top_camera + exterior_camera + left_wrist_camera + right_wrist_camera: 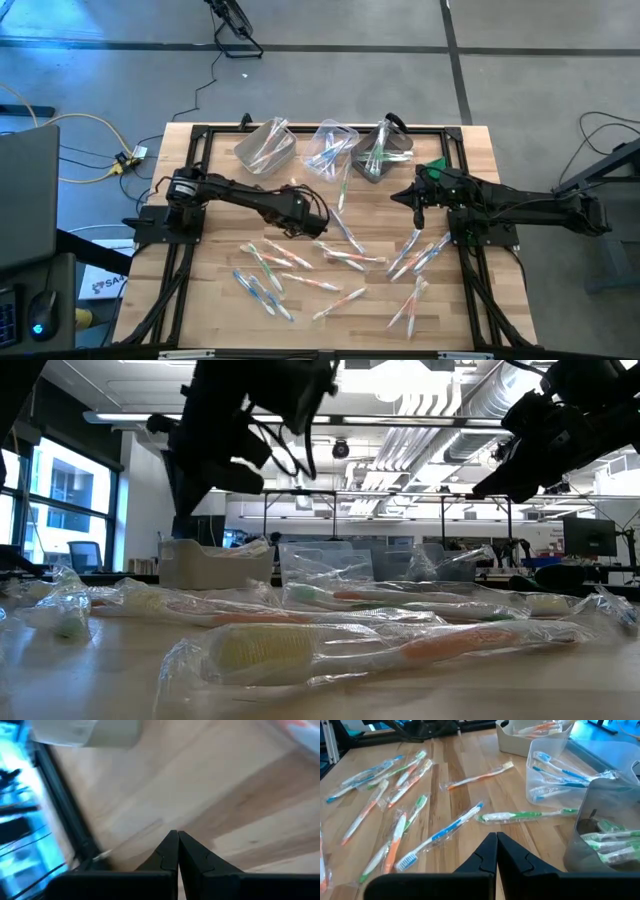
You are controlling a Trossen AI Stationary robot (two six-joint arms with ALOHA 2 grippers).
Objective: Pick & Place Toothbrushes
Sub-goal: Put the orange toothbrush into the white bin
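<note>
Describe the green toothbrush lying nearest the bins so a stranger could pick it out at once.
Start at the three plastic bins along the table's far edge. On the wood just in front of the clear middle bin lies a wrapped green toothbrush, its head reaching toward the bins. It is the only loose green brush beside the bins; the blue one lies farther out.

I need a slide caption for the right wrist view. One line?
Right gripper shut above wrapped toothbrushes scattered on the wooden table, three bins partly filled alongside.
</note>
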